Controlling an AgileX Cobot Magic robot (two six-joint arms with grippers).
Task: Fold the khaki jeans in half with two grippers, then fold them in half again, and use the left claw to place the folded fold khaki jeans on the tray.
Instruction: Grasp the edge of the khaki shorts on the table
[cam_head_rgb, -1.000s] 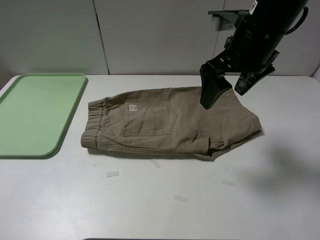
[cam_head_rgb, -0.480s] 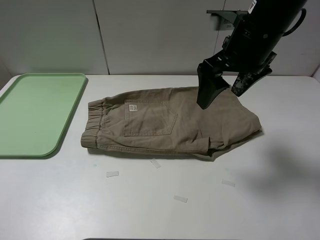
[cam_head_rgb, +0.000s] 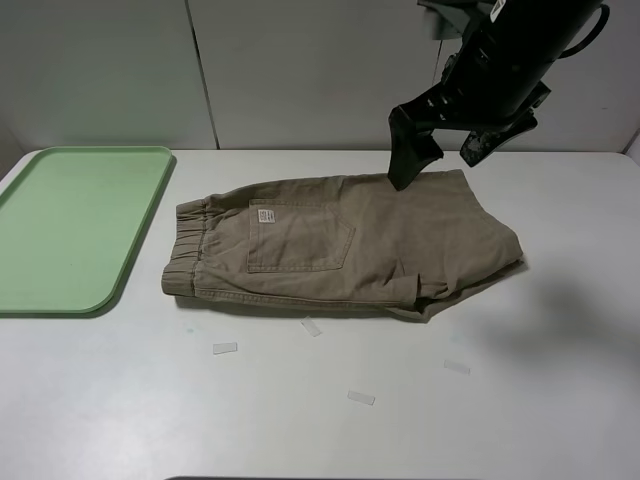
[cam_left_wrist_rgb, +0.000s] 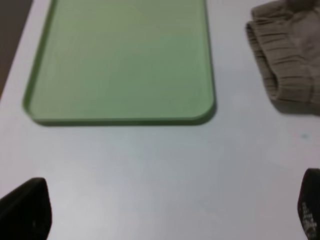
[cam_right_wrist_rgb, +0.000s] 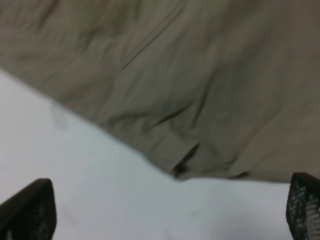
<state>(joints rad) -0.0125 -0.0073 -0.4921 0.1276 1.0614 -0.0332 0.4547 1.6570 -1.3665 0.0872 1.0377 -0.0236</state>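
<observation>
The khaki jeans (cam_head_rgb: 340, 245) lie folded in half on the white table, waistband to the left, pocket and white label facing up. My right gripper (cam_head_rgb: 437, 155) hangs open and empty above the far edge of the jeans. In the right wrist view the fabric (cam_right_wrist_rgb: 190, 85) fills most of the frame between the two spread fingertips (cam_right_wrist_rgb: 27, 212). The pale green tray (cam_head_rgb: 70, 225) lies empty at the left. The left claw is out of the exterior view; in the left wrist view its fingertips (cam_left_wrist_rgb: 25, 212) are spread wide over bare table, with the tray (cam_left_wrist_rgb: 120, 60) and waistband (cam_left_wrist_rgb: 287, 70) beyond.
Several small white paper scraps (cam_head_rgb: 225, 348) lie on the table in front of the jeans. A white panelled wall (cam_head_rgb: 300, 70) stands behind the table.
My right gripper has moved slightly back toward the far edge of the jeans, still open. The jeans and tray have not moved.
</observation>
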